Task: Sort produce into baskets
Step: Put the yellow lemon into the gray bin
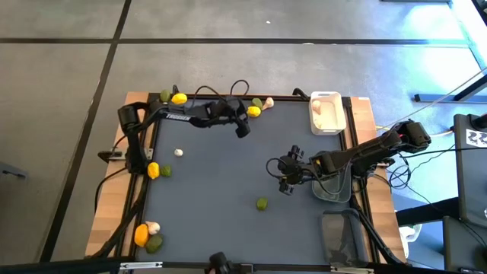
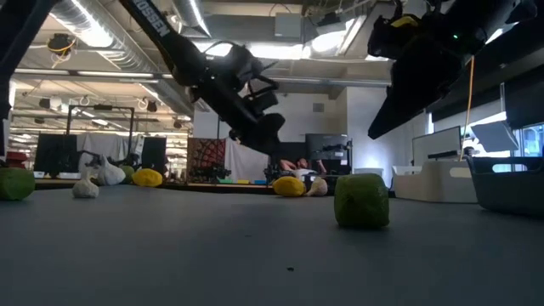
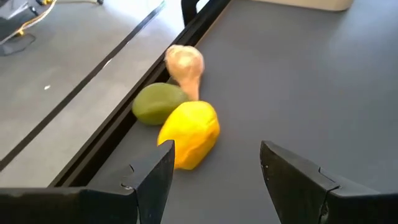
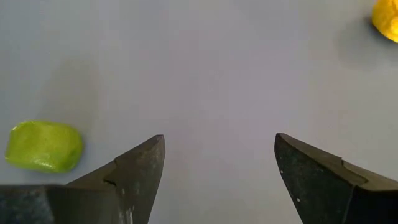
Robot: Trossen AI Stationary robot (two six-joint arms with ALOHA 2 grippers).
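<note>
My left gripper (image 1: pixel 244 129) hangs open over the mat by the far edge. Just beyond its fingertips (image 3: pixel 217 171) a yellow lemon (image 3: pixel 189 134), a green lime (image 3: pixel 158 104) and a garlic bulb (image 3: pixel 185 65) lie together against the table's far rail. My right gripper (image 1: pixel 278 176) is open above bare mat (image 4: pixel 221 165), with a lone lime (image 1: pixel 262 203) (image 4: pixel 43 146) on the mat a little nearer the front edge. Neither gripper touches anything. The white basket (image 1: pixel 326 113) stands at the far right with pale bulbs inside.
A translucent grey basket (image 1: pixel 335 187) sits under my right arm, a dark basket (image 1: pixel 342 237) nearer the front right. More produce lies along the left rim: lemon (image 1: pixel 179 98), garlic (image 1: pixel 179 152), lemon and lime (image 1: pixel 154 170), and a cluster (image 1: pixel 147 234) at the near-left corner.
</note>
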